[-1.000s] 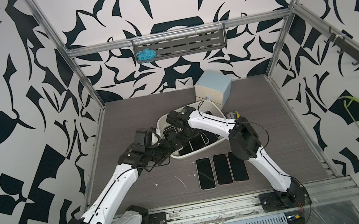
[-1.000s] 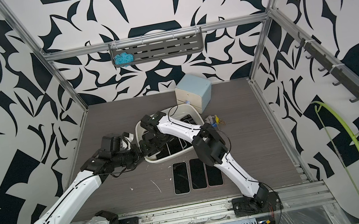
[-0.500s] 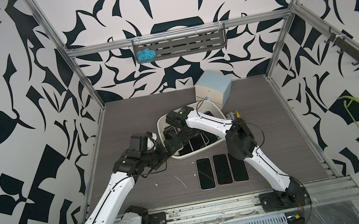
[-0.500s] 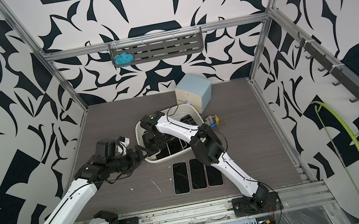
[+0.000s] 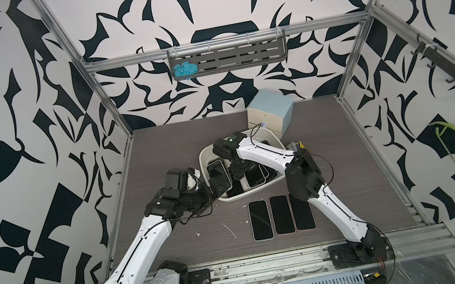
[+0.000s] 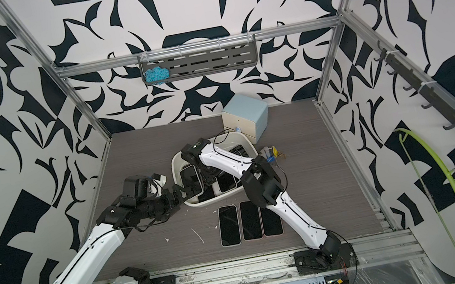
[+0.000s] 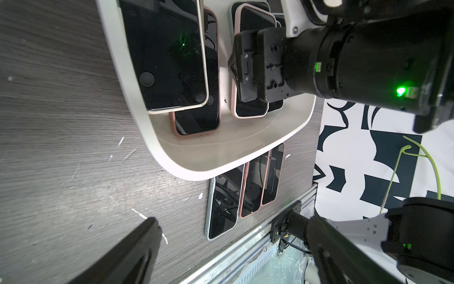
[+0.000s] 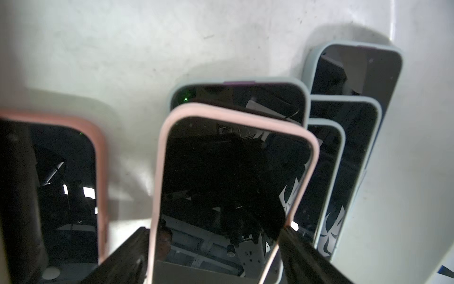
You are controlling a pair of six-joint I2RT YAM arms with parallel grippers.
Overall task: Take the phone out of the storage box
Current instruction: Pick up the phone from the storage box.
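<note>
The storage box [image 5: 239, 198] [image 6: 199, 203] [image 7: 186, 169], an off-white tub, sits mid-table with several dark-screened phones in it. My right gripper [image 5: 239, 172] [image 6: 210, 177] [image 8: 213, 233] reaches down into it. Its fingers straddle a pink-cased phone [image 8: 221, 159] [image 7: 248, 108] that lies on top of a fanned stack. My left gripper [image 5: 213, 194] [image 6: 179, 197] [image 7: 233, 226] hovers open and empty over the table by the box's near left corner. Another phone [image 5: 219, 175] [image 7: 167, 54] leans on the box's left rim.
Three phones [image 5: 281, 213] [image 6: 249, 219] lie side by side on the table in front of the box. A small cream cabinet with a pale blue top [image 5: 270, 113] stands behind it. Small clutter [image 5: 298, 146] lies to the box's right.
The right gripper's jaws have narrowed a little around the pink-cased phone. The left arm has drawn back slightly from the box, still open.
</note>
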